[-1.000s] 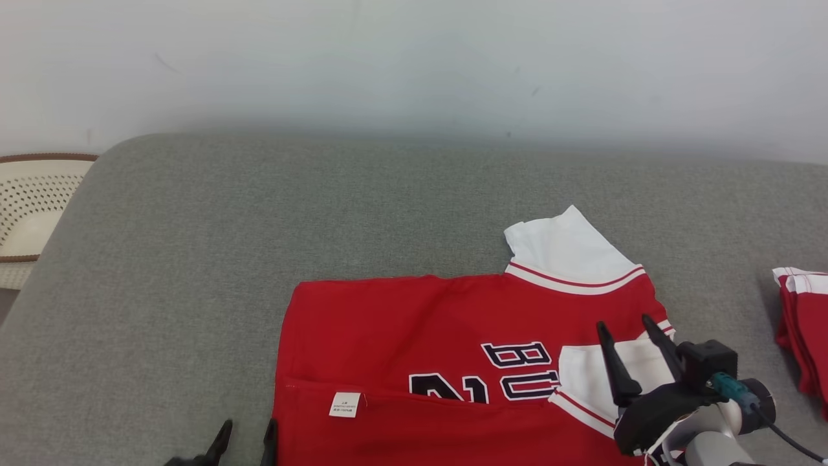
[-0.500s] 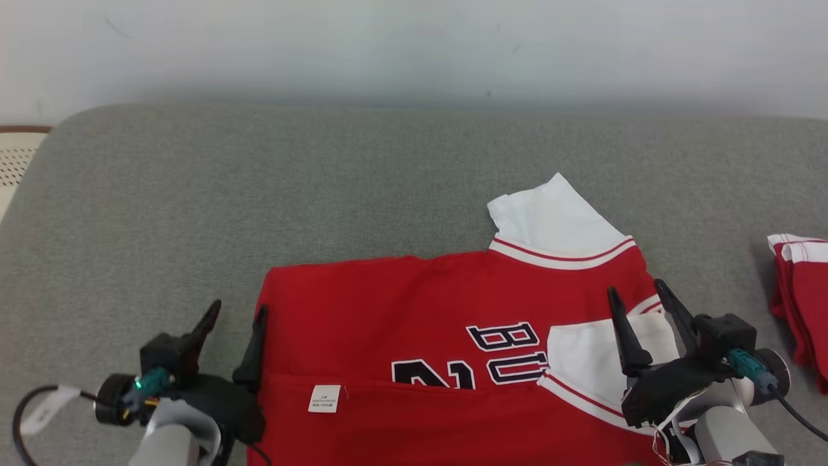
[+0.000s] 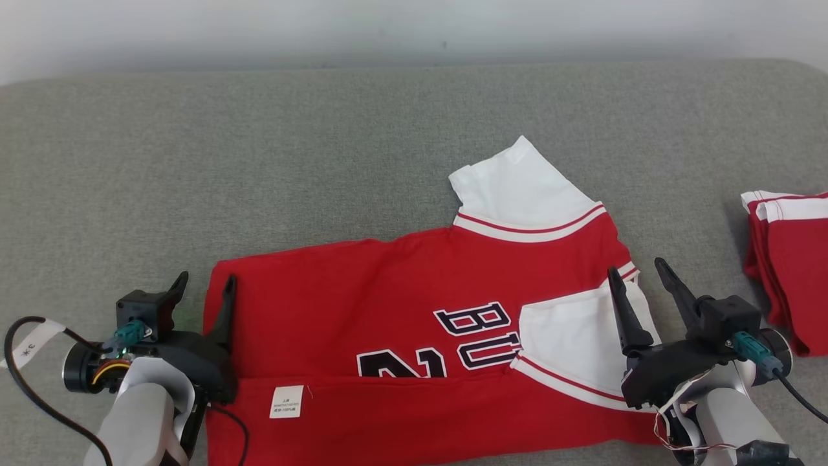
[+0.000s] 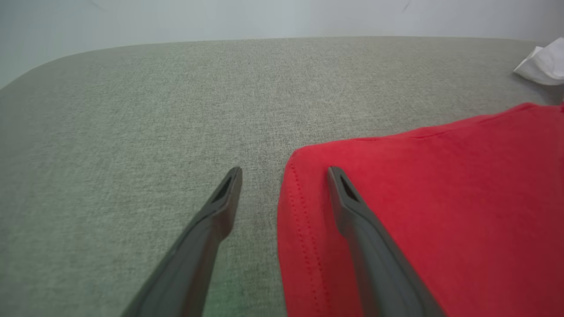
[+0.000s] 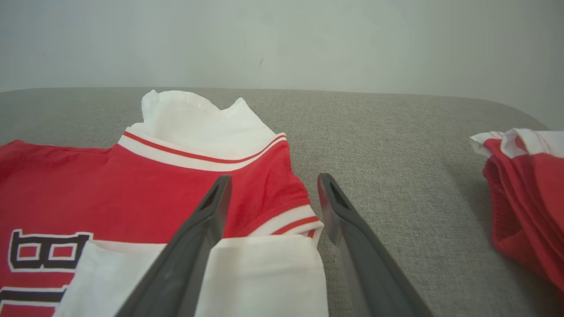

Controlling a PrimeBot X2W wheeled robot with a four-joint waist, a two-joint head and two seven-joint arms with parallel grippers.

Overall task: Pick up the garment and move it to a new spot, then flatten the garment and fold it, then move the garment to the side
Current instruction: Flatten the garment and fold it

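Grey couch | red garment | left hand apart, straddling its edge | right hand apart over sleeve

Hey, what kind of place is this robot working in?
Likely an indoor clothes-folding station, perhaps in a home: a grey fabric-covered cushion against a plain pale wall, a red jersey laid out on it, and a pile of folded red garments at its right end.

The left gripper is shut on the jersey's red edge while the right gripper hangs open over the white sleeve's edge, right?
No. The left gripper is open, straddling the jersey's red edge without gripping it, as the left wrist view shows. The right gripper does hang open over the white sleeve's edge.
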